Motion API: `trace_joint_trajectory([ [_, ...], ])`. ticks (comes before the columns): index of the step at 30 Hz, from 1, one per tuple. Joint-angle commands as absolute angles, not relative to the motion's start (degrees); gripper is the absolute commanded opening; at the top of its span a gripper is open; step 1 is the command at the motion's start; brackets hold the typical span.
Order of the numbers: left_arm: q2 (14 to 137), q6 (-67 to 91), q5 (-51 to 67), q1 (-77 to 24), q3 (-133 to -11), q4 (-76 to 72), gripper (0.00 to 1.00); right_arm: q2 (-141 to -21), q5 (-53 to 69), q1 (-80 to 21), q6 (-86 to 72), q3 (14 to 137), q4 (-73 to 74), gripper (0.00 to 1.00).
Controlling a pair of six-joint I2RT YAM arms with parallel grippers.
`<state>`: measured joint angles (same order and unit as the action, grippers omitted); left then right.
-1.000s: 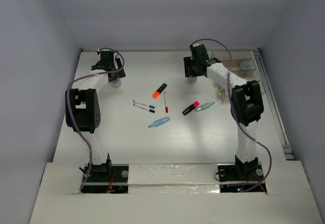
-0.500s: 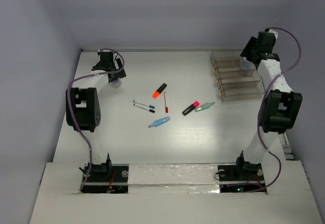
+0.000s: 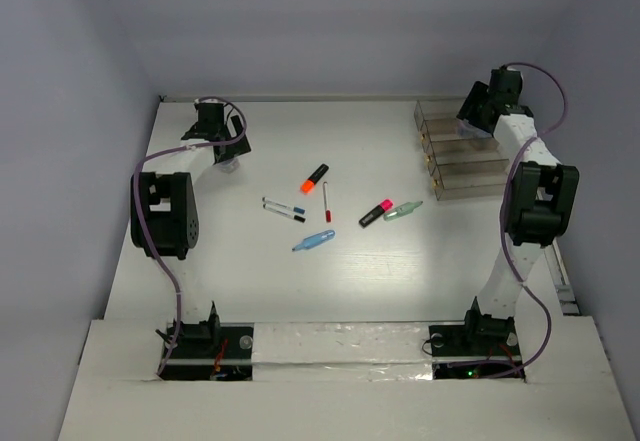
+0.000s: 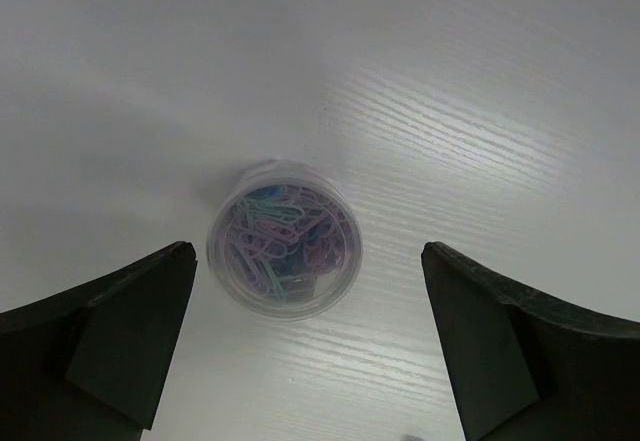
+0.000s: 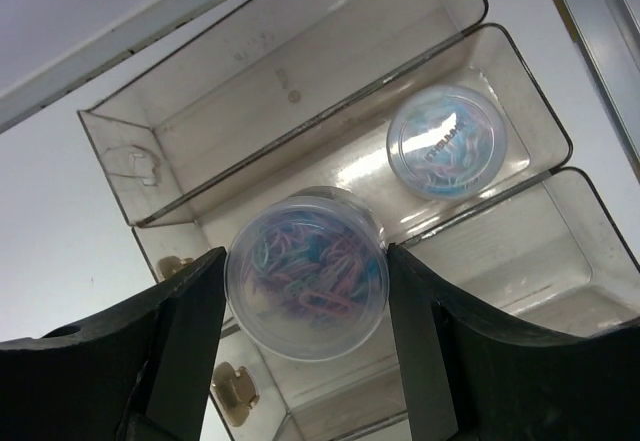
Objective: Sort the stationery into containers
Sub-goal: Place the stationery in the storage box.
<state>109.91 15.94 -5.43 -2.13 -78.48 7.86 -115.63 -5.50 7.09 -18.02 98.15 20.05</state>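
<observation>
Left pincer (image 4: 305, 261): fingers (image 4: 120, 331) spread wide, holding nothing. A round clear pot of coloured paper clips (image 4: 284, 253) stands upright on the worktop (image 4: 480, 91) between the two fingers, directly below the pincer, with a gap to each finger; the gap on the right side is the wider. Right pincer (image 5: 305, 261): closed down to the width of a second pot of paper clips (image 5: 305, 273), with one finger (image 5: 190, 331) pressed against each side of it. This gripped pot is upright above the clear stepped organiser (image 5: 130, 226), over the middle of the three long compartments and overlapping the wall to the next one; whether its base touches the compartment floor cannot be told. A third pot (image 5: 447, 141) rests in the middle compartment, further along it, near the gripped pot but not touching it. In the top view the remaining items lie on the worktop between the two pincers, well apart from both: an orange-black highlighter (image 3: 314, 177), a red-capped pen (image 3: 326, 201), a blue-capped pen (image 3: 283, 204) and a black-capped pen (image 3: 287, 215) just beside each other, a light blue highlighter (image 3: 313, 241), and a pink-black highlighter (image 3: 376, 212) close beside a pale green one (image 3: 403, 209), the last two being nearest the right pincer
</observation>
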Motion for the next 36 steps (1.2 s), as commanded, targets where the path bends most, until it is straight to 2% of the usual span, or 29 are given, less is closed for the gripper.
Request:
trace_joint_trajectory([
  [1, 110.4, 16.3, -5.1, -1.8, -78.4, 6.2, 0.95, -115.5, -4.1, 7.3, -18.2, 101.0, 16.4, 0.42],
  [10, 110.0, 16.3, -5.1, -1.8, -78.2, 6.2, 0.95, -119.6, -5.4, 7.3, -17.6, 106.3, 18.1, 0.42],
  [24, 110.7, 16.3, -4.5, -1.8, -78.9, 6.0, 0.94, -122.1, -7.2, 7.8, -17.3, 105.0, 17.9, 0.46],
  [25, 110.8, 16.3, -4.4, -1.8, -78.9, 5.9, 0.93, -122.3, -7.5, 7.8, -17.3, 105.6, 18.1, 0.48],
  [27, 110.9, 16.3, -4.0, -1.8, -78.9, 5.8, 0.93, -122.9, -9.0, 7.8, -17.4, 106.3, 19.1, 0.62],
  [28, 111.0, 16.3, -3.9, -1.8, -78.9, 5.8, 0.93, -123.0, -9.0, 7.8, -17.4, 106.4, 19.2, 0.71],
  [29, 111.0, 16.3, -3.7, -1.8, -78.9, 5.8, 0.93, -123.0, -8.8, 7.8, -17.4, 106.4, 19.1, 0.88],
  [30, 111.0, 16.3, -3.7, -1.8, -78.9, 5.7, 0.93, -122.5, -8.6, 7.8, -17.4, 106.3, 19.1, 0.95],
  [32, 111.3, 16.3, -3.3, -1.8, -78.9, 5.7, 0.92, -121.6, -7.7, 7.8, -17.7, 106.0, 18.9, 1.0],
  [36, 111.6, 16.3, -3.0, -1.8, -79.0, 5.6, 0.88, -116.4, -3.7, 7.8, -19.4, 102.2, 16.1, 1.0],
])
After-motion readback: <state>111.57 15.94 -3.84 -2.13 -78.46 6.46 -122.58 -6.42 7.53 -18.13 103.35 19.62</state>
